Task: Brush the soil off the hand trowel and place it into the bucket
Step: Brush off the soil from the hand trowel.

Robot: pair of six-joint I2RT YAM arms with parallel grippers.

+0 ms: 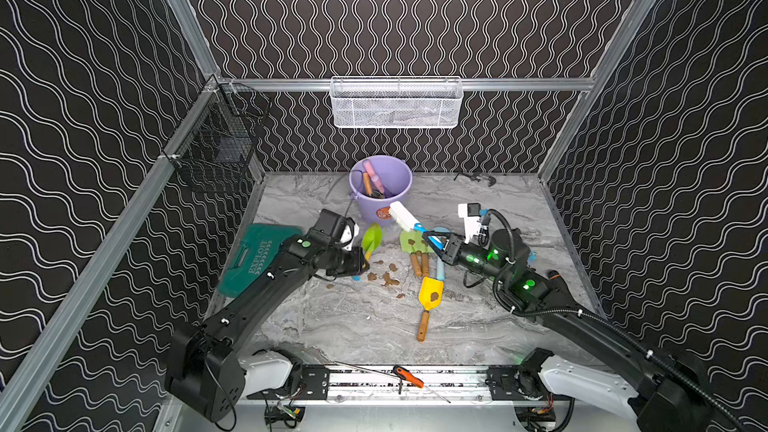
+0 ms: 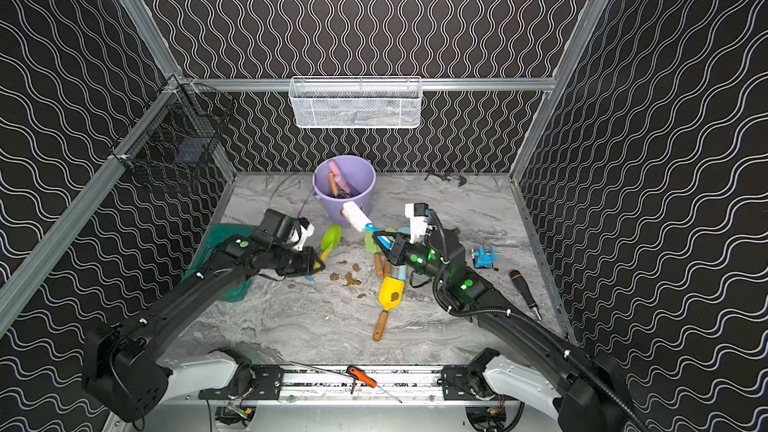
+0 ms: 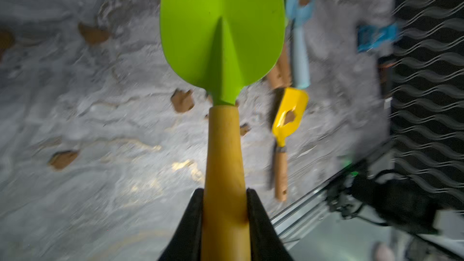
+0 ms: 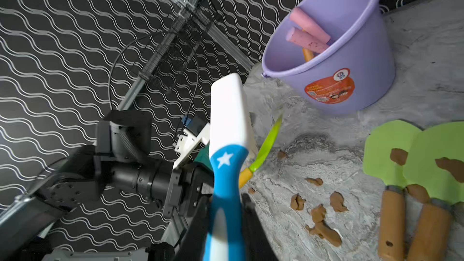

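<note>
My left gripper (image 3: 224,192) is shut on the wooden handle of a bright green hand trowel (image 3: 222,33). It holds the trowel (image 1: 371,238) tilted above the table, in front of the bucket. The blade face I see carries no soil. My right gripper (image 4: 226,202) is shut on the blue handle of a white-headed brush (image 4: 227,111), whose head (image 1: 401,216) hangs just right of the blade. Soil (image 1: 388,280) lies in brown clumps on the marble below. The lavender bucket (image 1: 374,211) stands at the back, with pink and wooden handles inside.
Two pale green trowels (image 1: 411,243), a yellow scoop (image 1: 430,295) and a blue one (image 1: 439,268) lie right of the soil, with clumps on them. A green case (image 1: 253,259) sits under my left arm. A blue vise (image 2: 485,257) and a screwdriver (image 2: 524,292) lie at the right.
</note>
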